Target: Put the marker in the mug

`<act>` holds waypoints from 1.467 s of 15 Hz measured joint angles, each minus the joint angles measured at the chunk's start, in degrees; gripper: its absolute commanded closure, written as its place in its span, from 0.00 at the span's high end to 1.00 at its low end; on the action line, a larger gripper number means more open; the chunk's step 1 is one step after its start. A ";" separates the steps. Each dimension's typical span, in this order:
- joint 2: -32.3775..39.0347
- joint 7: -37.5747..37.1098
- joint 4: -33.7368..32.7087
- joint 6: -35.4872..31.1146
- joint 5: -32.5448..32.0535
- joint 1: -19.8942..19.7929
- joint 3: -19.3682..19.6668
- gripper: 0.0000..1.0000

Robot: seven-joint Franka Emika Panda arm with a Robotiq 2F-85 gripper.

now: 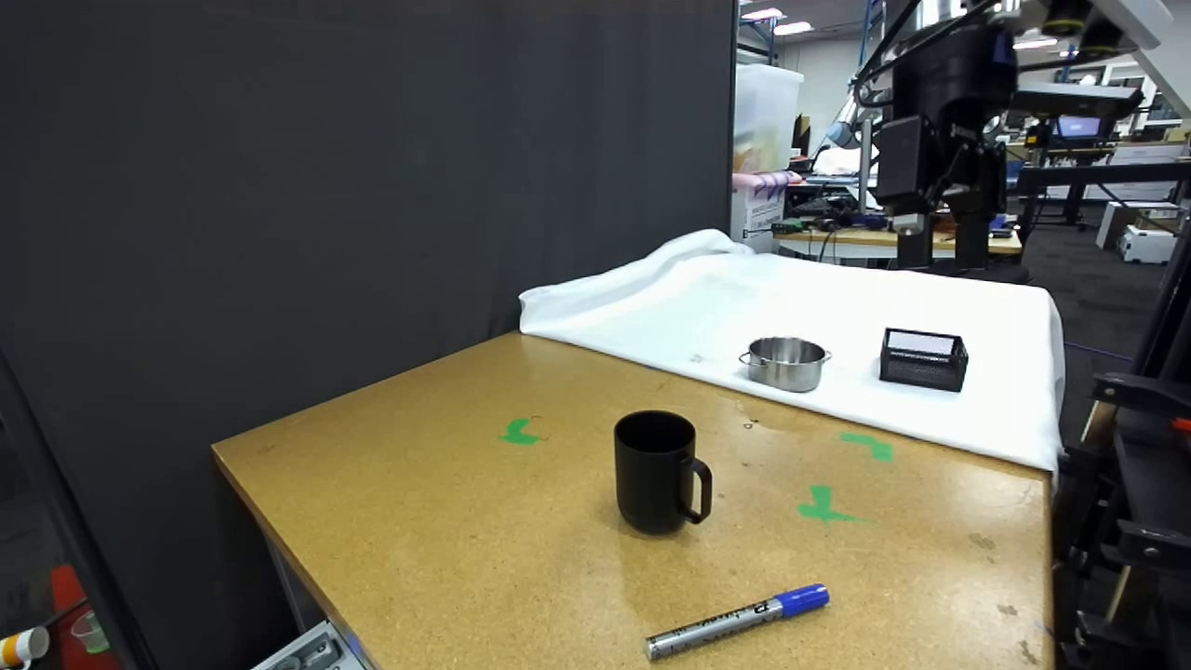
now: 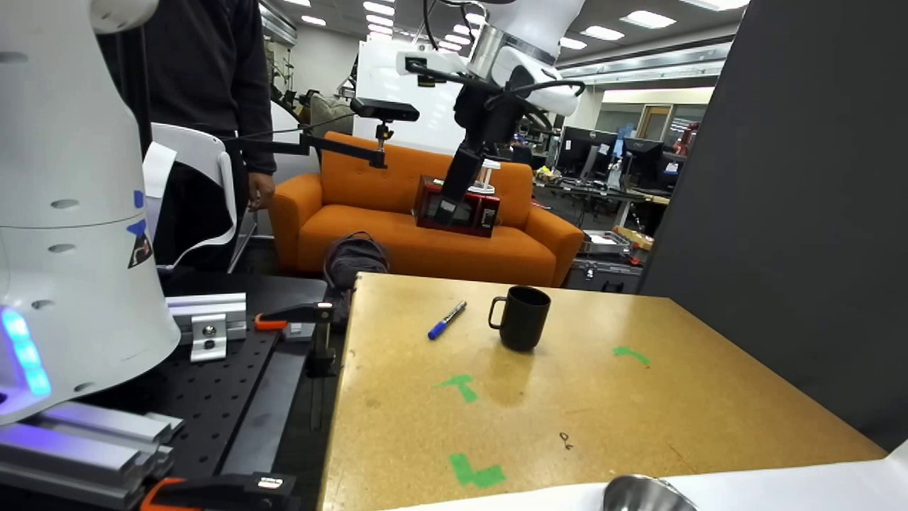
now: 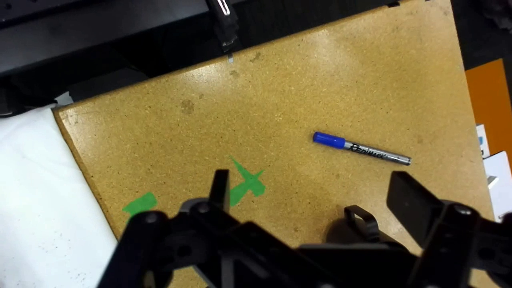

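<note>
The silver marker with a blue cap lies flat on the wooden table, at the front in an exterior view [image 1: 716,629]. It also shows in another exterior view [image 2: 447,320] and in the wrist view [image 3: 376,154]. The black mug [image 1: 654,484] stands upright near it; its handle side faces the marker in an exterior view [image 2: 524,319]. In the wrist view the mug [image 3: 343,234] is partly hidden by the gripper body. My gripper [image 3: 311,187] is open, with nothing between its fingers. It hangs high above the table in both exterior views [image 1: 943,247] [image 2: 448,210].
A shallow metal bowl [image 1: 786,368] and a black mesh box [image 1: 923,365] stand on a white cloth [image 1: 707,307] over one end of the table [image 1: 437,502]. Green tape marks [image 1: 823,504] lie on the wood. A dark partition [image 1: 372,186] borders one side.
</note>
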State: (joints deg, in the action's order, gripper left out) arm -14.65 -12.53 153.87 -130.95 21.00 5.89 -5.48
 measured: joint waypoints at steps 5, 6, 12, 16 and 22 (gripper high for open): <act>0.11 -0.01 -0.02 0.00 -0.14 -0.01 -0.05 1.00; 0.62 0.03 -0.12 -0.05 -0.49 -0.01 -0.08 1.00; 11.80 4.59 -3.41 -3.37 -7.35 -0.03 -0.10 1.00; 20.00 7.58 -5.13 -4.95 -14.32 2.05 -2.12 1.00; 31.16 7.07 -6.98 -10.27 -29.26 8.49 -4.79 1.00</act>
State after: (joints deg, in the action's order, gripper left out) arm 16.51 -5.46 146.88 -141.22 -8.26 14.38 -10.27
